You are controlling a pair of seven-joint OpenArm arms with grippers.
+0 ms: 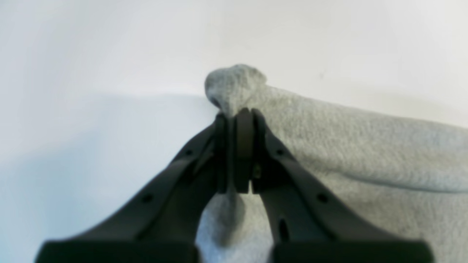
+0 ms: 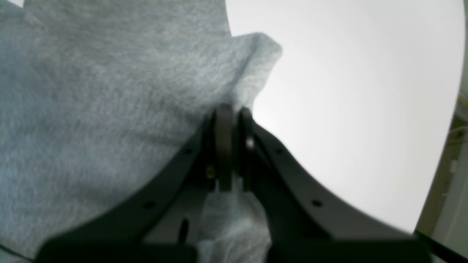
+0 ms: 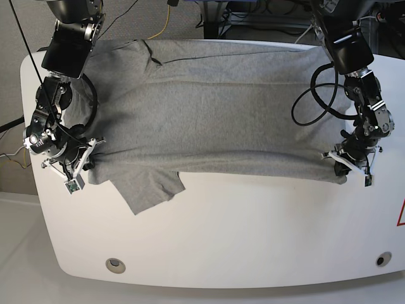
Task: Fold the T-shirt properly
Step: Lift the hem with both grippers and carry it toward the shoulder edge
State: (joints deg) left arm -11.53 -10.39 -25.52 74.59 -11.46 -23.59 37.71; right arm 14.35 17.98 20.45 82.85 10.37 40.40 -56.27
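Closest to the left wrist lens, left gripper (image 1: 237, 113): dark fingers pressed together, clenched on a bunched corner of the T-shirt (image 1: 365, 146), a small grey knob poking out past the tips. Blurred throughout, weave barely readable, gripper base cut off at the bottom edge. Right gripper (image 2: 231, 109) likewise pinched tight on a grey fabric edge, cloth filling the left side of that view, more of it tucked between the finger roots. From the base view, T-shirt (image 3: 221, 114) spread across the white table (image 3: 221, 234), nearly spanning its width, one sleeve (image 3: 149, 187) flopped toward the near side. Left gripper (image 3: 350, 159) at the shirt's near edge on that view's right, right gripper (image 3: 81, 158) on its left; fingertips themselves hidden under wrist hardware and cables. Far shirt edge partly covered by the arms.
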